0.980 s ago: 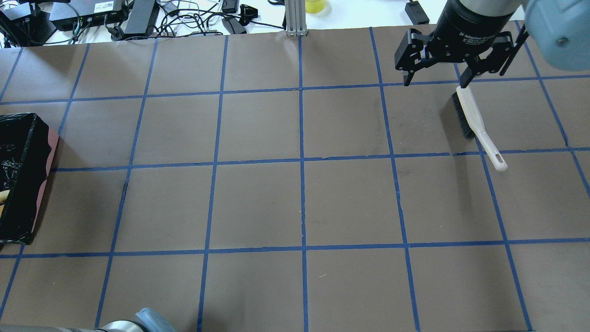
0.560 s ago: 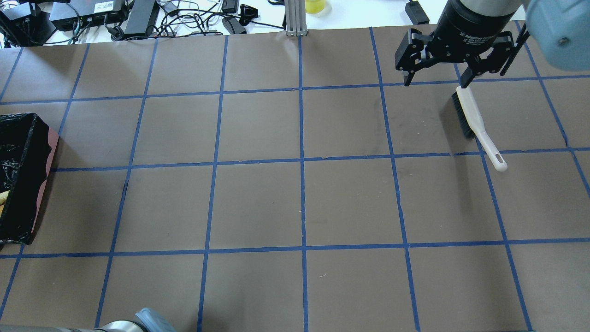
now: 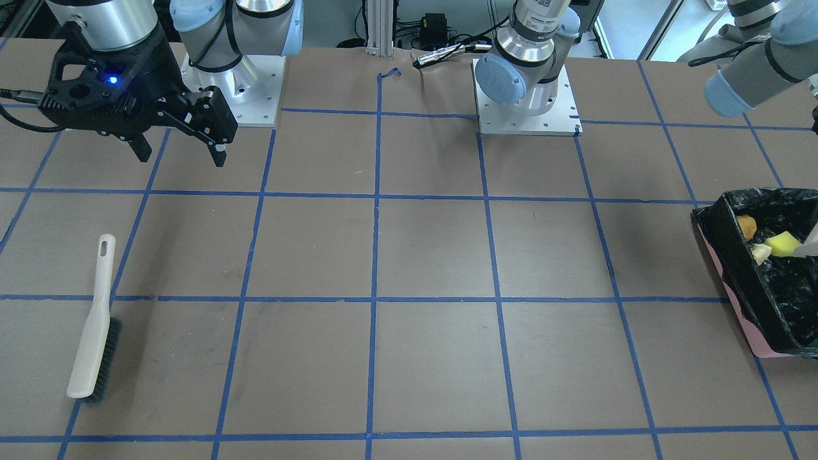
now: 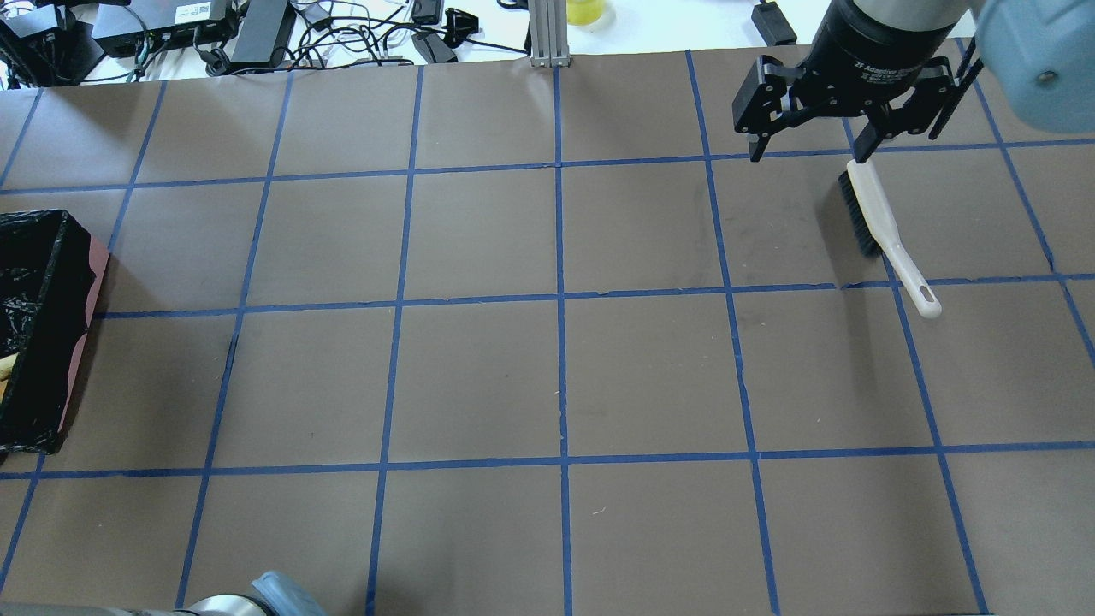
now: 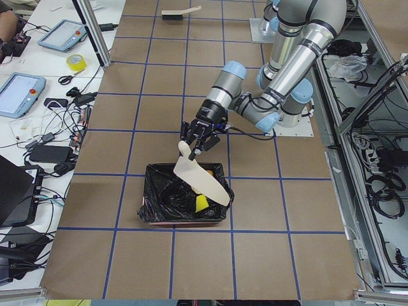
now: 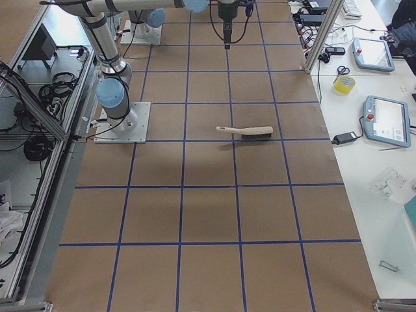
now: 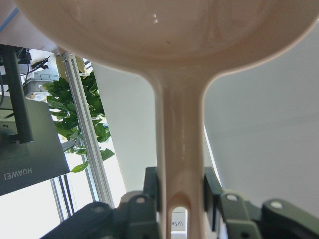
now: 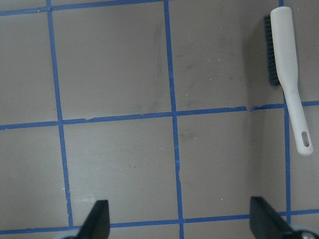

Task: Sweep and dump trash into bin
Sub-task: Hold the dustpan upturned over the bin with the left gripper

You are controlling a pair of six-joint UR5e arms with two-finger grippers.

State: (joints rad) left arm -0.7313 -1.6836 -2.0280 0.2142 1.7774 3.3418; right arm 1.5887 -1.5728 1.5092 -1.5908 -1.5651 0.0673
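While the beige dustpan (image 5: 203, 178) hangs tilted over the bin (image 5: 153, 191), the dumping step seems almost finished. The left gripper (image 7: 182, 194) is clamped on the dustpan handle. Inside the bin, on its black bag (image 3: 776, 287), lie three pieces close together: the golden-brown lump (image 3: 746, 226), the yellow wedge (image 3: 782, 244) and the cream-coloured piece (image 3: 760, 253). The right gripper (image 3: 182, 158) hangs empty with jaws wide apart, near the brush (image 3: 96, 319), which lies flat on the table (image 3: 434, 255). Next, I think, the dustpan must rise away without catching the bag.

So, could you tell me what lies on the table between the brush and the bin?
Nothing: only bare taped table between brush and bin, in the front-facing view.
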